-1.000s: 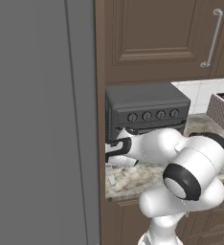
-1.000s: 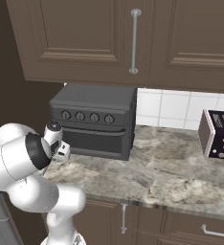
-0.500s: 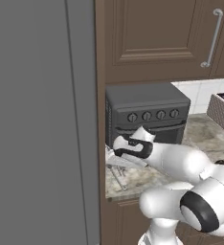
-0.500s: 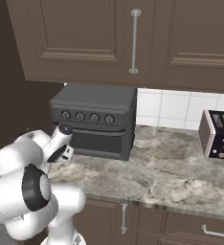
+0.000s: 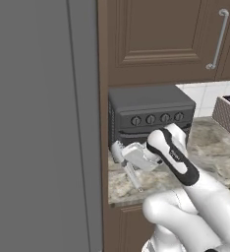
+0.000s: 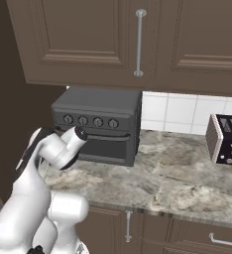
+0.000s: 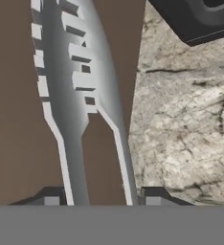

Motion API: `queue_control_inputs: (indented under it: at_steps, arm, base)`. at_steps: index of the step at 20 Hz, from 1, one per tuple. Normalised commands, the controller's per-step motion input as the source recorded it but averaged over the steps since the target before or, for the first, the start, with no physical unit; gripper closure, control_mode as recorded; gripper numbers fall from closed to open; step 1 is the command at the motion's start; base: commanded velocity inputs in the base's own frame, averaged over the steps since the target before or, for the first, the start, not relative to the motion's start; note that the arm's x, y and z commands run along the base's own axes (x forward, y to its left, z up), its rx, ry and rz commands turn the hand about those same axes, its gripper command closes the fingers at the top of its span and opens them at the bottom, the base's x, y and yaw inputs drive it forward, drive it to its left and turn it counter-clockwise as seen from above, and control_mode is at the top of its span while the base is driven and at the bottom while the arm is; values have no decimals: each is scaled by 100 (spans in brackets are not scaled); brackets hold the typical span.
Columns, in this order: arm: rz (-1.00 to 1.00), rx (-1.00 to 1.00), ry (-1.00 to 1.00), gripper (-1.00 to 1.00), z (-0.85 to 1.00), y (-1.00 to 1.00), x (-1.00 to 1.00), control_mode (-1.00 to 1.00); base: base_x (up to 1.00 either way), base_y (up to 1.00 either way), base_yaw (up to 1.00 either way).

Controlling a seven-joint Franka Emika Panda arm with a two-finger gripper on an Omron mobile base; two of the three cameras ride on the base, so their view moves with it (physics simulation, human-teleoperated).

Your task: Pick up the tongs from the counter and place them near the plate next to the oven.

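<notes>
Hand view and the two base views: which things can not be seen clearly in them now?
- Tongs: hand view, top edge cuts off the far ends; left base view shows a thin sliver below the gripper.
- Fingers: hand view, only the dark tips show.
- Gripper: right base view, hidden behind the arm's own wrist.
- Toaster: left base view, cut by the right edge.
- Knob markings on the countertop box: too small.

Even, soft rendered light with no visible lamp and no harsh glare. The countertop oven casts no visible shadow onto the counter in front of it. In the hand view, the tongs show a smooth bright sheen and look coarse and slightly blurred.
</notes>
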Motion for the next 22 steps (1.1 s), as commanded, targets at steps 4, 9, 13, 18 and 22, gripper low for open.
queue_control_inputs:
  at_steps: [4,9,13,18,22]
  arm:
    - [4,5,1,100,66,-6,-59,-100]
    - [4,0,1,100,58,-5,-53,-100]
    - [0,0,6,100,59,-3,-23,-100]
    - [-9,-16,0,100,44,-6,-1,-100]
    - [-12,-26,-4,100,22,-24,2,-100]
  base:
    - [0,0,0]
    - [0,0,0]
    - [0,0,0]
    - [0,0,0]
    - [0,0,0]
